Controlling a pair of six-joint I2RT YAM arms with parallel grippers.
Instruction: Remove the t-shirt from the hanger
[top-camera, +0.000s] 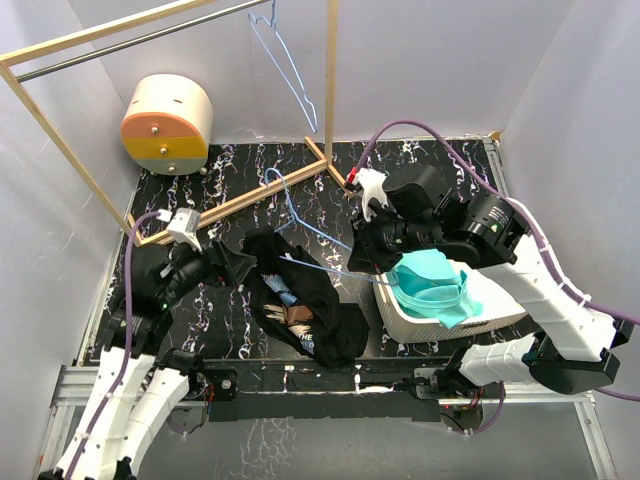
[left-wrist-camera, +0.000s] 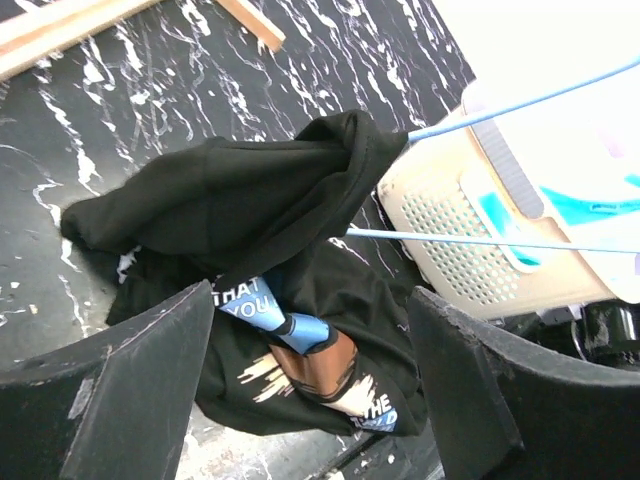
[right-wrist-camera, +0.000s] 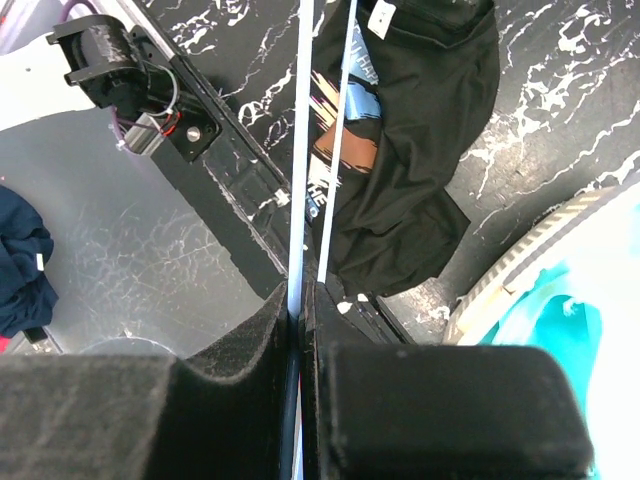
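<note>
T-shirt (top-camera: 300, 300) black, crumpled; thin blue wire hanger (left-wrist-camera: 480, 238) pinched in right fingers (right-wrist-camera: 450, 400).

We lose the thin blue wire hanger (left-wrist-camera: 480, 238) where it enters the crumpled black printed t-shirt (left-wrist-camera: 250, 200). The shirt's folded print reads only in fragments. Right of it, the white perforated plastic basket (left-wrist-camera: 460, 270) runs off-frame.
</note>
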